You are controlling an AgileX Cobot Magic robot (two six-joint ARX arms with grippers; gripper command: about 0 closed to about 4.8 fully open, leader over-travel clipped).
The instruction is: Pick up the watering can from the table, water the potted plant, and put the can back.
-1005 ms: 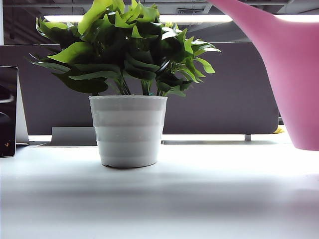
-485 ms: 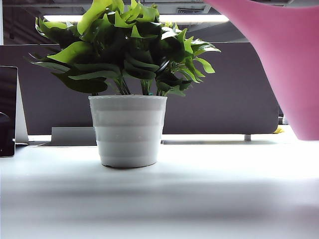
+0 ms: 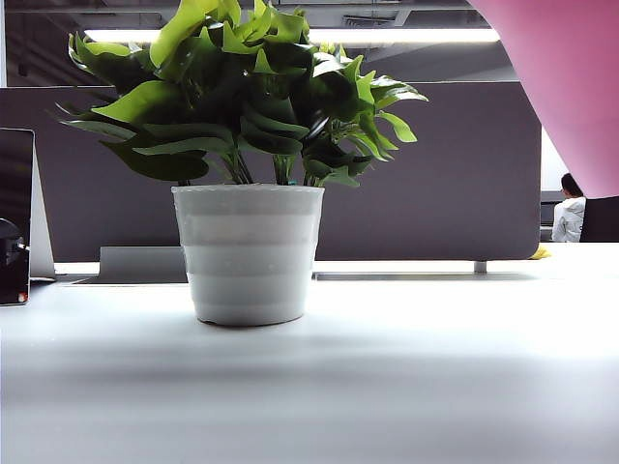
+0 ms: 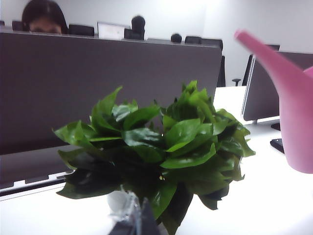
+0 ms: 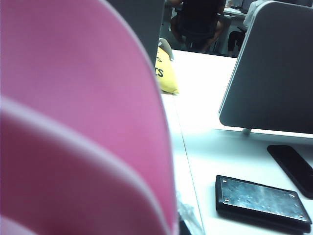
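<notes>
Watering can (image 5: 78, 122) against right gripper jaws

Partition: we see a dark grey divider panel (image 3: 435, 174) standing upright across the far edge of the desk.
Seated person: beyond the partition's right end we see someone in a white top (image 3: 569, 215), back turned.
Dark slab: we see a flat black rectangular plate (image 5: 261, 201) with small corner screws lying on the white surface.
Phone: just beside that slab lies a thin black handset (image 5: 293, 169), apart from it.
Yellow item: we see a yellow object with dark lettering (image 5: 165, 76) farther back.
</notes>
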